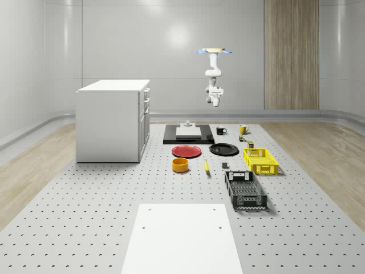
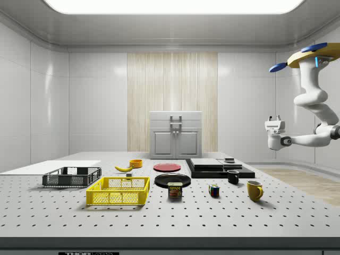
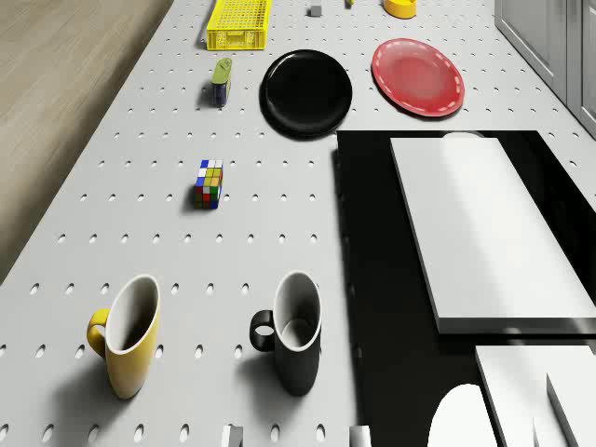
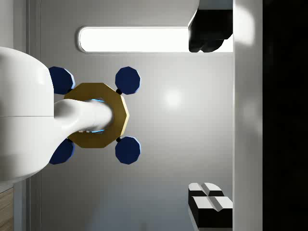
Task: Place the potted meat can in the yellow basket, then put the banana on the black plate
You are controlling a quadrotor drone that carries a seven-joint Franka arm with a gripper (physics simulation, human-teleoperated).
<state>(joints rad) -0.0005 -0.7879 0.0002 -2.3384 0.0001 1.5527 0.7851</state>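
I go along the side view from its left. First lies a flat white sheet [image 2: 50,166] on the perforated grey table [image 2: 170,223]. Next comes the black basket [image 2: 71,177], a rectangular crate with lattice walls. After it stands the yellow basket [image 2: 118,191], of the same lattice shape, with nothing inside that I can see. Behind it the banana [image 2: 124,169], curved and smooth, lies on the bare table just beside a round yellow bowl [image 2: 136,163]. Then I see a flat red plate [image 2: 167,167] and, nearer to the camera, the glossy black plate [image 2: 172,179], which carries nothing. The potted meat can [image 2: 175,190] stands upright on the table in front of this plate, near the right end of the yellow basket but outside it. Further right are a small multicoloured cube [image 2: 214,190], a black mug [image 2: 233,177], a yellow mug [image 2: 254,189] and a low black slab [image 2: 220,169] with pale blocks on it. At the far right the drone [image 2: 313,56], a golden body with blue rotors, hovers high over that end of the table. Its white jointed arm bends down and holds the gripper [image 2: 274,120] in the air, well above the mugs. In the wrist view the fingers [image 4: 209,204] stand wide apart, with nothing between them.
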